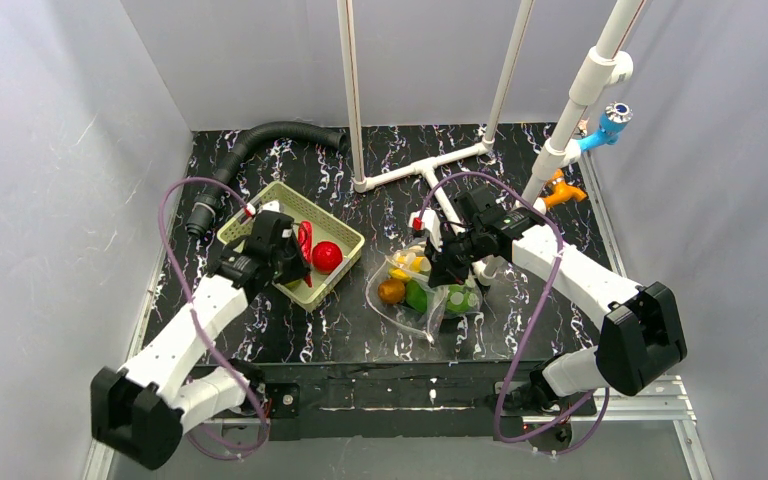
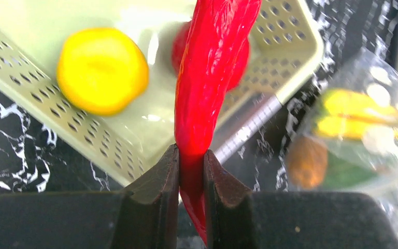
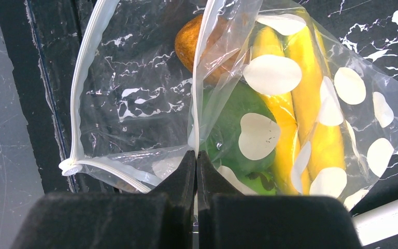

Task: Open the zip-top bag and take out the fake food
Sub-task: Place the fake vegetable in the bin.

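My left gripper (image 2: 192, 161) is shut on a bright red pepper (image 2: 207, 78) and holds it over the near edge of the pale green basket (image 2: 290, 46). In the top view this gripper (image 1: 296, 255) is at the basket (image 1: 260, 205). A yellow-orange round piece (image 2: 102, 70) and a dark red round fruit (image 2: 241, 57) lie in the basket. My right gripper (image 3: 197, 155) is shut on the rim of the open dotted zip-top bag (image 3: 134, 104). A yellow banana (image 3: 311, 104), a green piece (image 3: 228, 124) and an orange piece (image 3: 192, 39) are inside. The bag (image 1: 405, 312) lies mid-table.
A black corrugated hose (image 1: 260, 140) curves behind the basket. A white pipe frame (image 1: 430, 165) stands at the back centre, with an orange clamp (image 1: 565, 190) and a blue fitting (image 1: 605, 125) at the back right. Grey walls close both sides.
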